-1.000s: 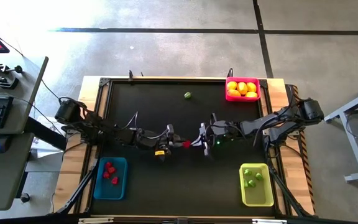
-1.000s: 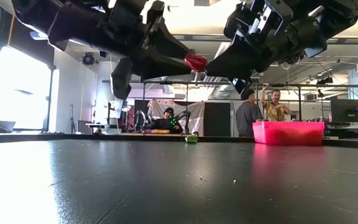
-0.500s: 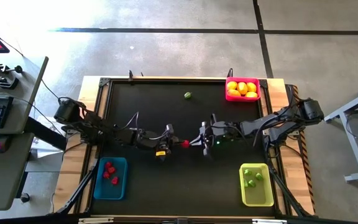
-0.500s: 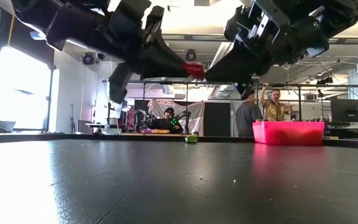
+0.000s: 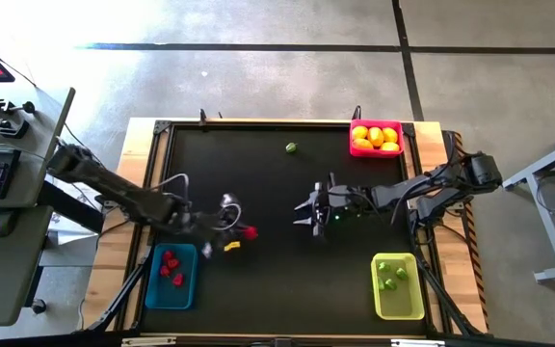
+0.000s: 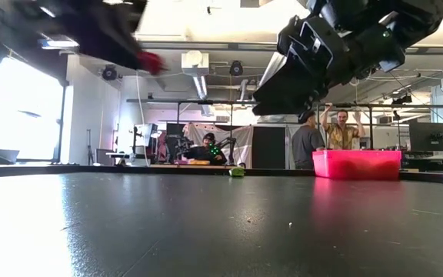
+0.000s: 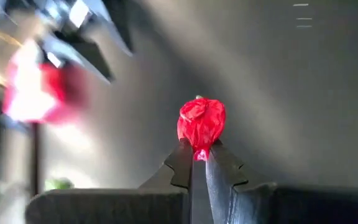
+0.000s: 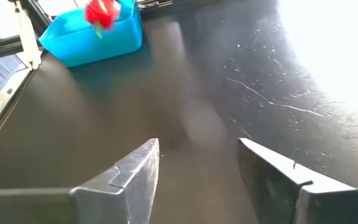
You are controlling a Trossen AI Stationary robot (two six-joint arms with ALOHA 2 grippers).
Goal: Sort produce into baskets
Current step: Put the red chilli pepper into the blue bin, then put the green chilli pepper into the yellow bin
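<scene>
Pincers sat apart over the dark surface [image 5: 277,280] in the high view. The left pincer [image 5: 242,232] was at lower left of centre, pinching a red piece [image 5: 249,232] between its pressed-together tips, just right of the blue basket [image 5: 171,277]; the left wrist view showed that red piece [image 7: 201,121] gripped at the very ends of the fingers [image 7: 182,165]. In the low view it was held high at upper left [image 6: 151,61], clear of the surface.

The right pincer [image 5: 308,205] was at centre right of the frame, its fingers [image 8: 135,168] spread with nothing between them.

Red pieces [image 5: 171,267] lay in the blue basket at lower left. The pink-red basket [image 5: 375,138] at the upper right corner held yellow pieces [image 5: 376,137]. The yellow-green basket [image 5: 398,286] at lower right held green pieces [image 5: 390,278]. One green piece [image 5: 291,147] lay alone on the surface at upper centre.
</scene>
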